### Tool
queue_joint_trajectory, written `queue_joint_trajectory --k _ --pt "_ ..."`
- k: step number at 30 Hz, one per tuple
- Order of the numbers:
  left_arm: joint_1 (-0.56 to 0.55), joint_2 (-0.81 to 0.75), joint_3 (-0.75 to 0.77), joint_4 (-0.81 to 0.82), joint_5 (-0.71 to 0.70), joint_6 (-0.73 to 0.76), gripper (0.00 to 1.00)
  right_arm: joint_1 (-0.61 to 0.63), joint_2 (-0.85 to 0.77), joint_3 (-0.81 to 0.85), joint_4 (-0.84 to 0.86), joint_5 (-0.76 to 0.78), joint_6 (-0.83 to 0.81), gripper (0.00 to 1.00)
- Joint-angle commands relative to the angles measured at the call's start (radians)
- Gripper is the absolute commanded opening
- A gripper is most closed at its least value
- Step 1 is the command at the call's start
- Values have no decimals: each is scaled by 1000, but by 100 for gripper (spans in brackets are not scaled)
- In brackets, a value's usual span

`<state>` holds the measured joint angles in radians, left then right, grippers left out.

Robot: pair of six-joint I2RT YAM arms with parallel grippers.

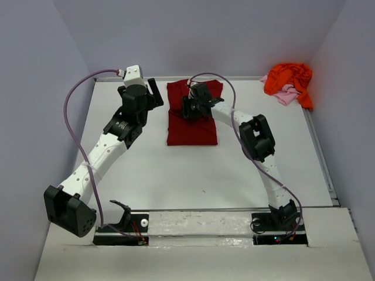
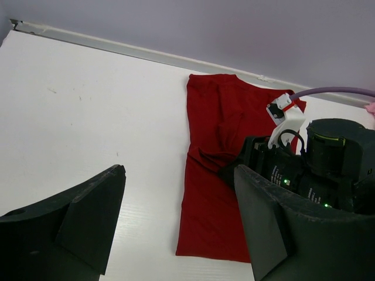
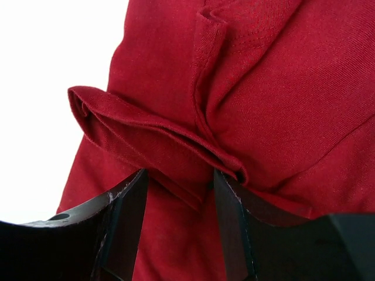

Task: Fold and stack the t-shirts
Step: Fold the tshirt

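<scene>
Red shirt [image 1: 192, 120] half-folded; orange shirt [image 1: 287, 78], pink shirt [image 1: 285, 95] heaped far right.
Right gripper [image 3: 179, 175] spread astride a fold; left gripper [image 2: 179, 170] spread, empty.

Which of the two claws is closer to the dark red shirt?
The right. The right gripper sits on the dark red t-shirt, its fingers either side of a raised fold. The left gripper is open over the table, beside the shirt's left edge.

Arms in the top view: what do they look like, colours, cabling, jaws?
Both the left arm and right arm have white links with bulky black joint housings and wedge-shaped matte black jaws. A thin purple cable loops along each. Small green lights glow on the right wrist.
</scene>
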<state>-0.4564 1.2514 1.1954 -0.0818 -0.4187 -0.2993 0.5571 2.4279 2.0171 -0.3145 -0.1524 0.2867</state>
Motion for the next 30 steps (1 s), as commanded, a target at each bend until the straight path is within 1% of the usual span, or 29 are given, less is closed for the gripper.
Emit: queue_joint_trajectory --k 1,6,12,17,30 --pt "4 -24 0 48 0 8 84 -2 -52 9 -12 27 -26 54" --pt "2 -21 -2 50 9 5 84 -2 -125 -18 -15 69 -80 54" --pt "2 -21 -2 50 5 5 84 -2 -188 -49 -18 48 -86 54" --pt "4 -20 0 48 6 5 84 -2 -191 -93 -17 8 -73 54" --pt "2 -15 1 47 12 3 84 7 -148 -195 32 -18 -46 54"
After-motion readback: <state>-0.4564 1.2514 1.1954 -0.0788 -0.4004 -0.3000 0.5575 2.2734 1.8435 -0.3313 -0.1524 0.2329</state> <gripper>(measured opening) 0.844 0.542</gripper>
